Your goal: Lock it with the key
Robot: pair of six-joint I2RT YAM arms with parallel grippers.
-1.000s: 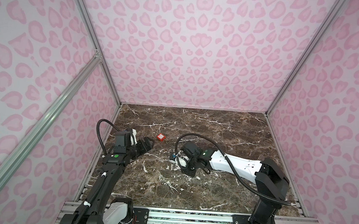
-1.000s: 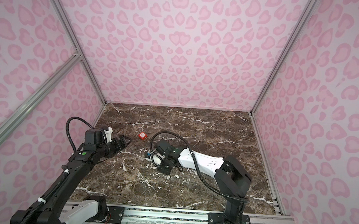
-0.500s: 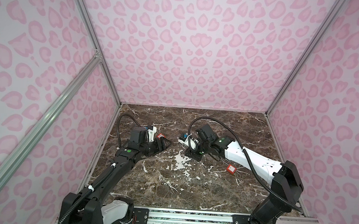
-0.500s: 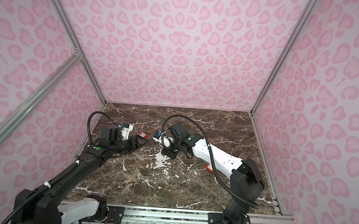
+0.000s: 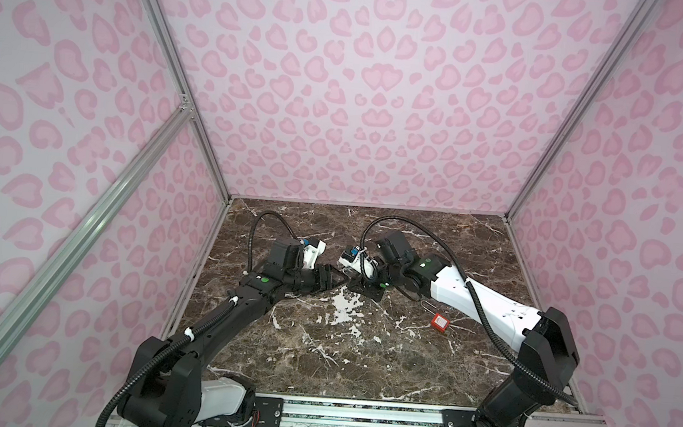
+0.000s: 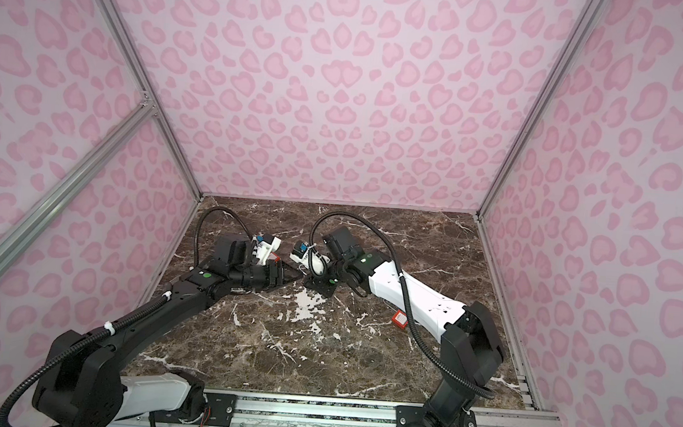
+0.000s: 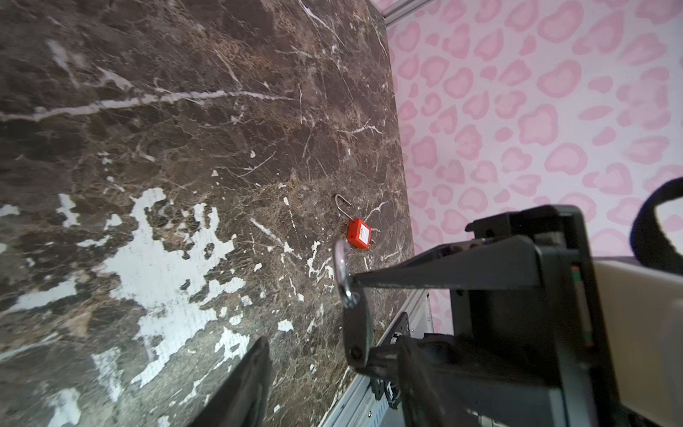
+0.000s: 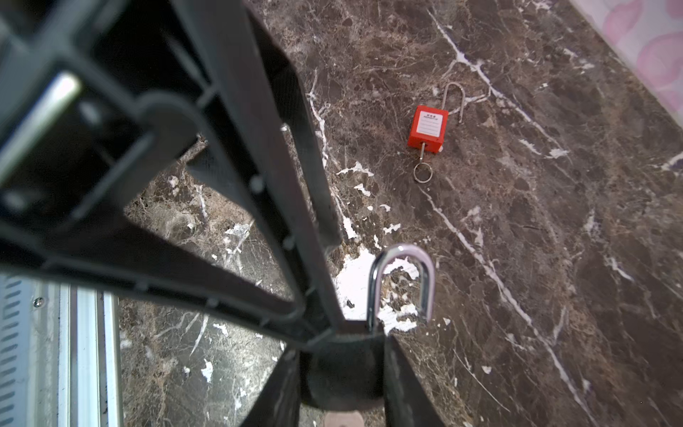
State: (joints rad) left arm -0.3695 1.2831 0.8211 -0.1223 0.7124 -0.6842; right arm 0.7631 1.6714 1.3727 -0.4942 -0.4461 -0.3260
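Right hand (image 8: 343, 362) is closed on the dark body of a black lock (image 7: 356, 325), held above the bench (image 5: 362, 349), well apart from a red lock (image 8: 427, 127) and on that lock's left-arm side. Left hand (image 5: 338, 279), farther again from the red lock, is partly open and empty. Its tips are just short of the black lock's silver shackle (image 8: 401, 250), and whether they touch cannot be told. That shackle's outer leg seems to end clear of the body, so it is probably unlatched. The red lock lies flat on the bench, its long shackle hooked open, with a key (image 8: 423, 153) and ring standing in its base. Which lock the task means is unclear. Either is likely rigid, compact and weighty for its size, with smooth faces that may slip. Each is best gripped across the flat sides of the body, leaving shackle and keyhole free. The key looks thin and light, its ring floppy. Pinch the head squarely, since a skewed hold would likely twist out when turned.
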